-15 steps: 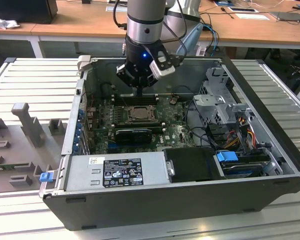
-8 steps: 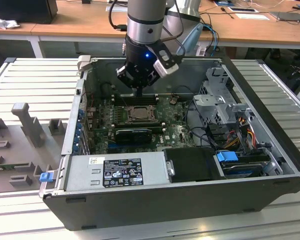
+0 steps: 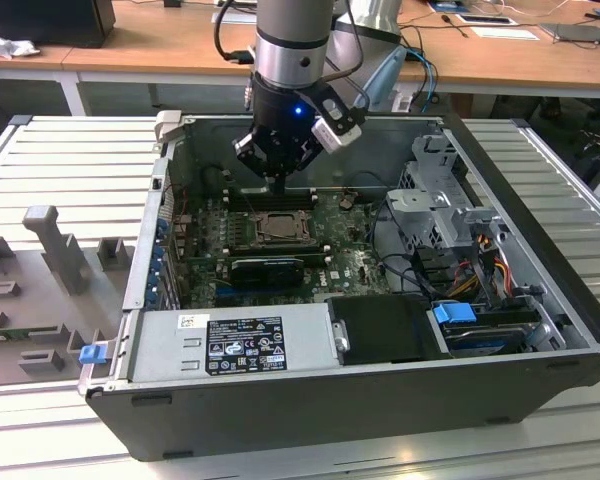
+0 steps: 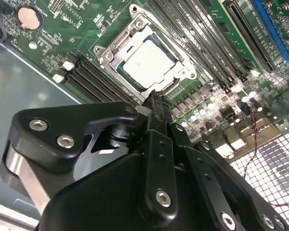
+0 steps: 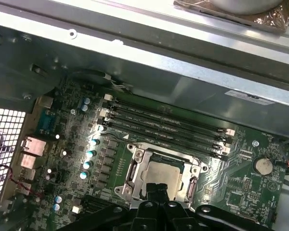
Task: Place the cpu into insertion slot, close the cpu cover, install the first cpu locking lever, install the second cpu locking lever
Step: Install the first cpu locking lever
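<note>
The open case [image 3: 380, 400] lies on the bench [image 3: 70, 160], and the arm reaches down into it. The green board [image 5: 67, 144] spreads beneath the end effector [image 4: 156, 103], whose fingers are pressed together with nothing visibly between them. Its tip hangs at the nearest edge of the slot [image 4: 105, 52]. The cover [image 4: 183, 71] looks folded down around the cpu [image 4: 149, 62], which sits in the slot just ahead of the tip. Whether any lever is latched cannot be told. The likely risk is that an off-line push slips off the cover's rim, scraping the cpu or striking the memory slots [image 4: 86, 74] beside it.
</note>
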You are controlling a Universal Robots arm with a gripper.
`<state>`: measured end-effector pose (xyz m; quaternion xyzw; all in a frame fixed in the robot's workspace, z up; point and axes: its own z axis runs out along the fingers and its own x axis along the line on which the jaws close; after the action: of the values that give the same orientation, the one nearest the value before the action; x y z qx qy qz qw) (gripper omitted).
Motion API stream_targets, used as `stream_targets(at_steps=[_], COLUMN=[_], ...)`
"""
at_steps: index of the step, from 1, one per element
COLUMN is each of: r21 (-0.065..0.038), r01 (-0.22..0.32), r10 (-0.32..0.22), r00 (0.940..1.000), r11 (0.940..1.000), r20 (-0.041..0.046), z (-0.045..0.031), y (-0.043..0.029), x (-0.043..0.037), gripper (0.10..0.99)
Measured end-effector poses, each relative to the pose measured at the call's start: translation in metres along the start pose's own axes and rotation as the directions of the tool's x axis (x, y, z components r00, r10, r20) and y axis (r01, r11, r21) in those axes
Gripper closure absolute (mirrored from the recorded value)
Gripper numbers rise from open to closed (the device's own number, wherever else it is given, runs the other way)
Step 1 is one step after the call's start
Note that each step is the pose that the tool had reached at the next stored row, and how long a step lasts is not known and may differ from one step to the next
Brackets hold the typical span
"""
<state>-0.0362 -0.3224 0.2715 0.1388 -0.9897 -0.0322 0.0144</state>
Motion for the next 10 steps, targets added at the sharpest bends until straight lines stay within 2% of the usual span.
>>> stream_targets(at_steps=[1, 2, 4, 6, 8, 10], r21=[0.000, 0.003, 0.002, 0.001, -0.001, -0.003], r01=[0.011, 0.009, -0.051, -0.086, -0.157, -0.199], r10=[-0.011, -0.009, 0.051, 0.086, 0.157, 0.199], r00=[0.9999, 0.9999, 0.9986, 0.9962, 0.9874, 0.9798], r11=[0.9999, 1.0000, 0.9987, 0.9963, 0.9876, 0.9801], r20=[-0.0004, 0.0082, 0.0124, 0.0148, 0.0194, 0.0221], z=[0.0004, 0.0015, 0.0024, 0.0028, 0.0037, 0.0043], y=[0.0000, 0.0008, 0.0008, 0.0007, 0.0007, 0.0006], x=[0.0002, 0.0032, 0.0032, 0.0032, 0.0032, 0.0032], gripper=[0.980, 0.980, 0.980, 0.980, 0.980, 0.980])
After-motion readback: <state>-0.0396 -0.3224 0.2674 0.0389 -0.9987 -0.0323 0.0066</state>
